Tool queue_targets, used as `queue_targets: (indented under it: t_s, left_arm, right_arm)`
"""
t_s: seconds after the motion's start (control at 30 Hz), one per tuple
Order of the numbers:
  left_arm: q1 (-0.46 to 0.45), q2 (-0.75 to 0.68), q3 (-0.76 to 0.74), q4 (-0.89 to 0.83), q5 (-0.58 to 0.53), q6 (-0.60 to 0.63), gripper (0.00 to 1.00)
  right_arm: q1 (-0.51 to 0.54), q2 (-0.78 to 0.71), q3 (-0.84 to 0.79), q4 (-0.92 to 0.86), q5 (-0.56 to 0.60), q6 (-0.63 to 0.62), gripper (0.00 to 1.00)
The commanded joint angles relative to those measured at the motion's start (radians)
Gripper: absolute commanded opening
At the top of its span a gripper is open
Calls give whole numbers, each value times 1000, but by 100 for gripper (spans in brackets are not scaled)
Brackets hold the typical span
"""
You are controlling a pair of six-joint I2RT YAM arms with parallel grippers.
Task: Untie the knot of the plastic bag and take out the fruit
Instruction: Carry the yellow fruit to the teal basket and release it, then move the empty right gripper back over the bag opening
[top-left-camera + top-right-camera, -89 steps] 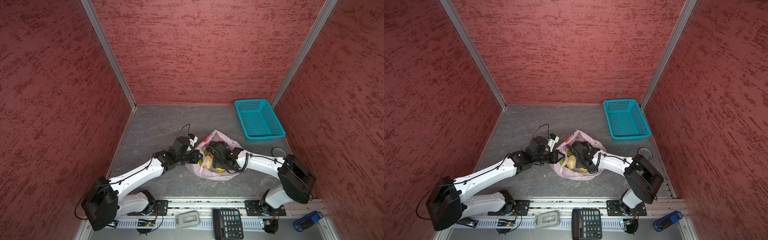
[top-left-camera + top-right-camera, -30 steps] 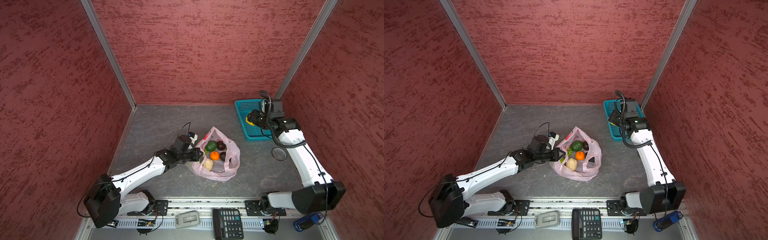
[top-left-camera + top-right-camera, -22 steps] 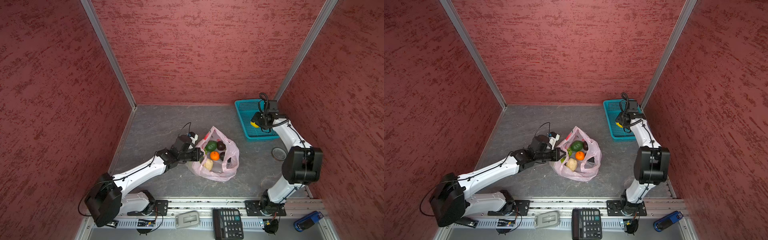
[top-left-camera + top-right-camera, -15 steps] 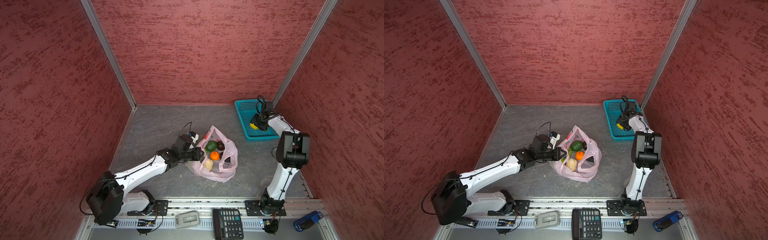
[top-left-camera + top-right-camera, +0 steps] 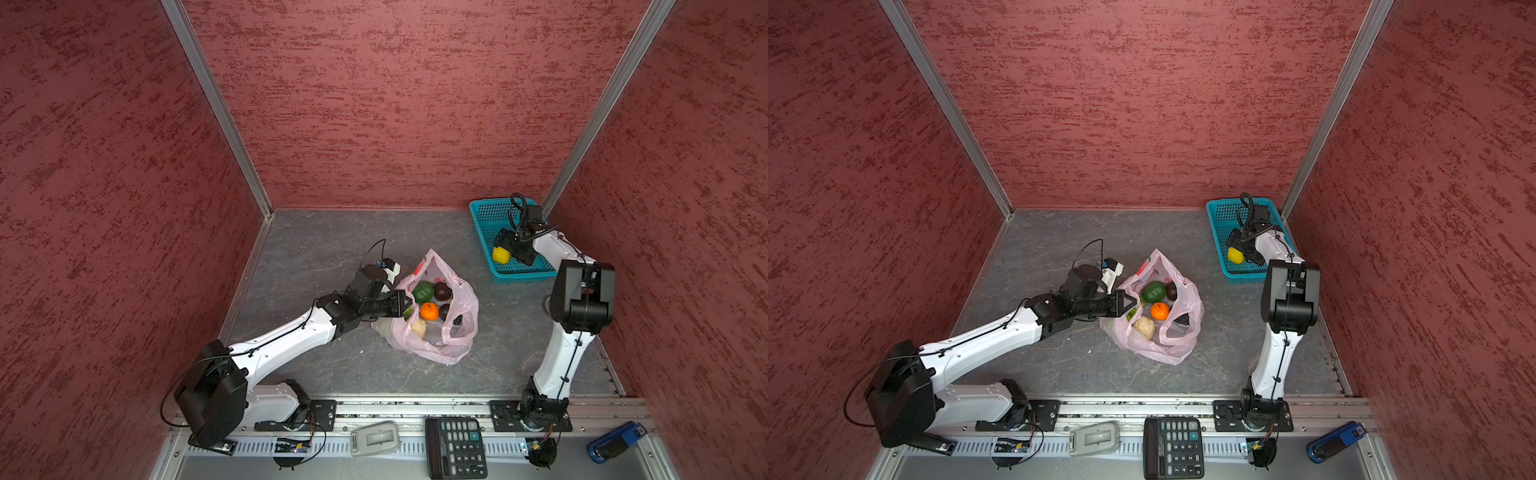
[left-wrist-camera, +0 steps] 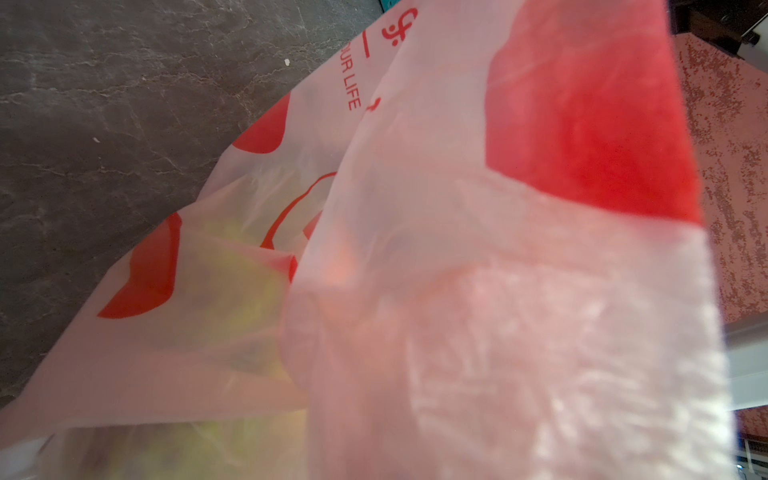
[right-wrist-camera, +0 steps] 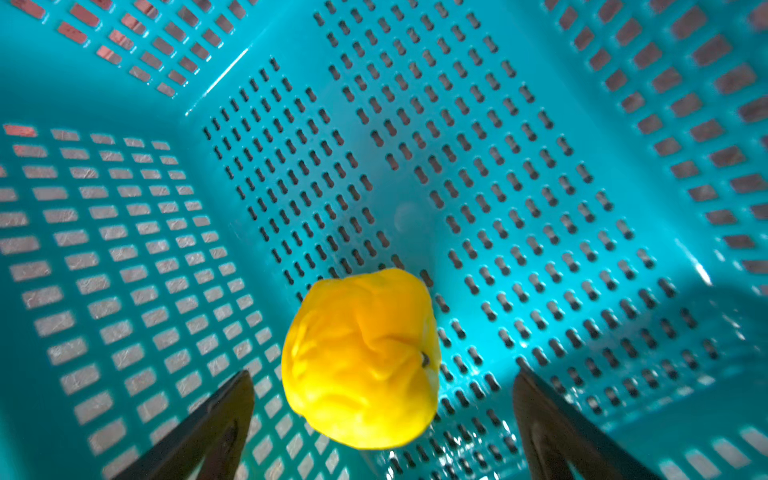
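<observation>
The pale-pink plastic bag (image 5: pixel 457 332) (image 5: pixel 1183 338) lies mid-table with its mouth wide open; no knot shows. Inside it I see fruit: a dark green piece (image 5: pixel 423 291), an orange one (image 5: pixel 429 311), a cream one (image 5: pixel 419 328) and a dark brown one (image 5: pixel 443 291). My left gripper (image 5: pixel 401 305) (image 5: pixel 1127 303) is shut on the bag's left rim. In the left wrist view the plastic bag (image 6: pixel 415 249) covers the jaws. My right gripper (image 5: pixel 508 252) (image 7: pixel 382 376) stands open inside the teal basket (image 5: pixel 486 216) (image 7: pixel 415 145). A yellow fruit (image 5: pixel 500 255) (image 7: pixel 361 357) lies on the basket floor between its fingers, untouched.
Red textured walls close in the grey table on three sides, and the basket sits in the far right corner. On the front rail lie a calculator (image 5: pixel 456 446), a grey device (image 5: pixel 375 437) and a blue object (image 5: pixel 615 446).
My right arm carried the yellow fruit from the bag to the basket, lowered it and opened its jaws, letting it go. The left gripper has kept its hold on the bag.
</observation>
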Motion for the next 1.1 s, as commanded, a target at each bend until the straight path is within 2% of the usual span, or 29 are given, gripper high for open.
queue_targets:
  t_s: [0.0,0.2,0.4,0.73,1.07]
  left_arm:
    - [-7,11,21,-1,17,11,0]
    - [-10,-7,-4,14,24,11,0]
    - [-9,-33,-18,-1,26,26,0]
    - [-4,-62,-44,5,26,32,0]
    - [6,-103,-69,-13,17,37,0]
  right_arm:
    - [15,-117,10,-47,8,-28,99]
    - [31,-276,-86,-46,-136,-47,99]
    - [130,-448,-141,-111,-188,-22,99]
    - [430,-687,-189,-201,-164,74,98]
    - [725,-779,-179,-232,-154,143,98]
